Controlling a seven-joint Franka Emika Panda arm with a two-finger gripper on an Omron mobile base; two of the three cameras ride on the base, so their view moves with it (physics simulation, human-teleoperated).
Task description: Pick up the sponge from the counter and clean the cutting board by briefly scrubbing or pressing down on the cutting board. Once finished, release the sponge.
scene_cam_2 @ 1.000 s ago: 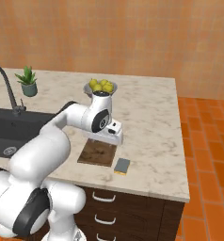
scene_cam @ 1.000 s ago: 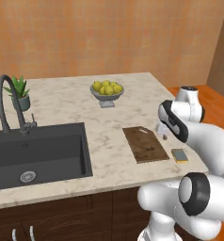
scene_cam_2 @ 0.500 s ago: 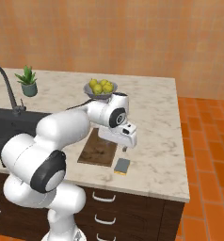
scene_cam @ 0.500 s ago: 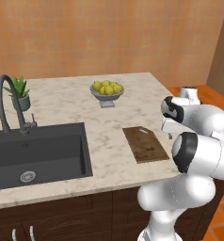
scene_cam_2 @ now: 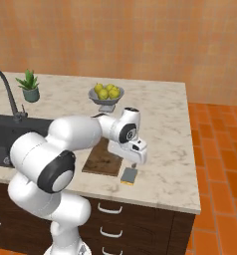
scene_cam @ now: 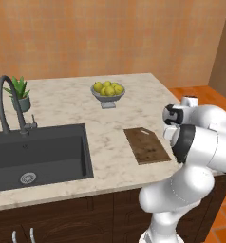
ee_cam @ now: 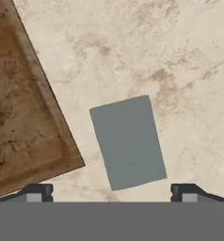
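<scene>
The sponge (ee_cam: 128,141) lies flat on the counter (ee_cam: 180,70), grey-green face up, just right of the cutting board's (ee_cam: 24,117) corner. My gripper (ee_cam: 111,194) is open, its two tips spread wider than the sponge and holding nothing. In the right base view the gripper (scene_cam_2: 135,161) hangs just above the sponge (scene_cam_2: 130,175), which sits by the counter's (scene_cam_2: 165,119) front edge, right of the dark brown cutting board (scene_cam_2: 103,160). From the left base view the cutting board (scene_cam: 146,144) lies on the counter (scene_cam: 62,109), with the arm covering the spot to its right.
A bowl of lemons (scene_cam_2: 106,93) stands behind the board. The dark sink (scene_cam: 36,152) with its faucet (scene_cam: 5,102) and a small potted plant (scene_cam: 19,92) are off to the left. The counter's front edge runs close under the sponge.
The hand has swung right from over the board's far end and dropped until it hangs over the sponge. Sponge and board have not moved.
</scene>
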